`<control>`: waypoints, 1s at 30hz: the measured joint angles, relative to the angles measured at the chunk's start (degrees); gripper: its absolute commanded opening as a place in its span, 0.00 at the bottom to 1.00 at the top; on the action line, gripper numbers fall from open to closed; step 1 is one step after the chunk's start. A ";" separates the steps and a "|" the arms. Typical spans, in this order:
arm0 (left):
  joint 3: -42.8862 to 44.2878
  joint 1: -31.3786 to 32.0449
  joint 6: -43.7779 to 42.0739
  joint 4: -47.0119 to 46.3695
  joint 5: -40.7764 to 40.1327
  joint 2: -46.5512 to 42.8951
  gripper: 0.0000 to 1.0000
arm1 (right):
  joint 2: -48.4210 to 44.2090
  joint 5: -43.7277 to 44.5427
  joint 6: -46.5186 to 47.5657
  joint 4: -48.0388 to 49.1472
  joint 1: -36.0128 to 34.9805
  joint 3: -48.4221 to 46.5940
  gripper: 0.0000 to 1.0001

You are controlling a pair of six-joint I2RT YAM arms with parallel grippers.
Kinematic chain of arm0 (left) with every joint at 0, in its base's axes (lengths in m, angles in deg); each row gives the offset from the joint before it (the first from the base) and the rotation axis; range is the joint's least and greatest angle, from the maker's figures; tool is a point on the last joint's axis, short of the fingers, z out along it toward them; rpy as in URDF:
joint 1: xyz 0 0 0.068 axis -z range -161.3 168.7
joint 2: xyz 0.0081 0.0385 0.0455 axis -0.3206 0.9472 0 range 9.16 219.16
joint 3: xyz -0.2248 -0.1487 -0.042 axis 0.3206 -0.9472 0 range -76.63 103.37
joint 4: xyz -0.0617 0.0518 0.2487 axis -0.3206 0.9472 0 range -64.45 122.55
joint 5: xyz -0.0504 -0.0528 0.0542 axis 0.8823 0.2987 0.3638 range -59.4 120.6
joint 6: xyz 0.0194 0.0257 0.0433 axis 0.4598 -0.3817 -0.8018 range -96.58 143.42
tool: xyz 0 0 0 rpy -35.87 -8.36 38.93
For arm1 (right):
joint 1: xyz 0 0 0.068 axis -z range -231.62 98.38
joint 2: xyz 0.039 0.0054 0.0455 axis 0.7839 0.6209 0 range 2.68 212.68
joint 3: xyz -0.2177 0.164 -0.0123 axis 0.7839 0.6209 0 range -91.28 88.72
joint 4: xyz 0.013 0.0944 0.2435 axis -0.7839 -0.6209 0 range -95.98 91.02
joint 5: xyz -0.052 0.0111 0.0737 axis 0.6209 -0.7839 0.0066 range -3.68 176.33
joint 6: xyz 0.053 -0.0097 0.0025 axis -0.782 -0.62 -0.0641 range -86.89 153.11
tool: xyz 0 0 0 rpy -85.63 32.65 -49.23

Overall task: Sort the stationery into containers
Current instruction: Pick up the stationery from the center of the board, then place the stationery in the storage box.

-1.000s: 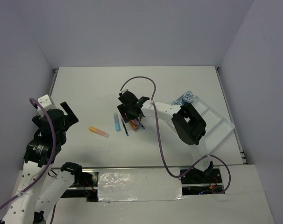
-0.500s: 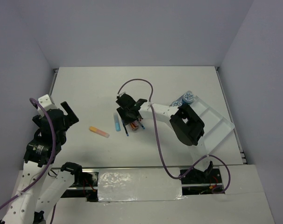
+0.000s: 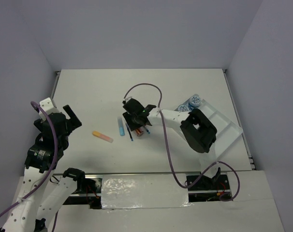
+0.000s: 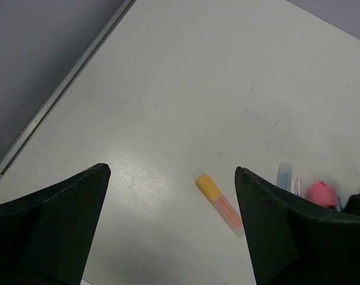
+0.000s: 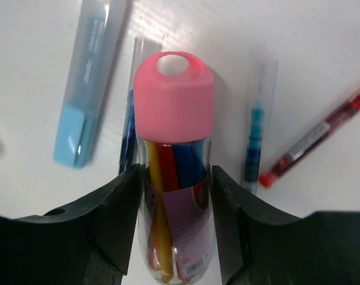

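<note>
One purple label (image 5: pixel 190 215), perhaps barcoded, on the pink-capped marker (image 5: pixel 175 110)

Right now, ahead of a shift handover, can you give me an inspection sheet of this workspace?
Surface: white table, a few faint specks.
Job's things: pink-capped marker, light-blue stick, two blue pens and red pen clustered mid-table; yellow-orange stick lies apart; two tubs by the far end of the tray.
Clutter: nothing seen.
End effectors: right end effector closed against the marker's sides; left end effector open, empty.
Cables: purple cable loops above the right wrist.
Surroundings: plain walls.
</note>
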 measured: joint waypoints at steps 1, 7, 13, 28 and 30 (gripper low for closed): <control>0.00 0.00 0.00 -0.02 0.00 0.00 0.99 | -2.38 -0.72 -0.35 1.18 0.02 2.45 0.23; 0.00 0.00 0.00 -0.02 -0.02 0.00 0.99 | -25.42 -2.91 -4.04 5.95 4.59 14.23 0.23; -0.02 0.00 -0.02 -0.02 0.04 -0.46 0.99 | -50.38 4.42 -15.67 14.51 29.77 31.10 0.07; -0.04 0.00 -0.24 -0.07 1.01 -0.52 0.99 | -43.98 10.91 -31.41 12.24 46.88 41.48 0.22; -0.04 0.00 -0.24 -0.09 1.22 -0.48 0.99 | -41.99 10.62 -32.06 12.28 47.32 41.48 0.36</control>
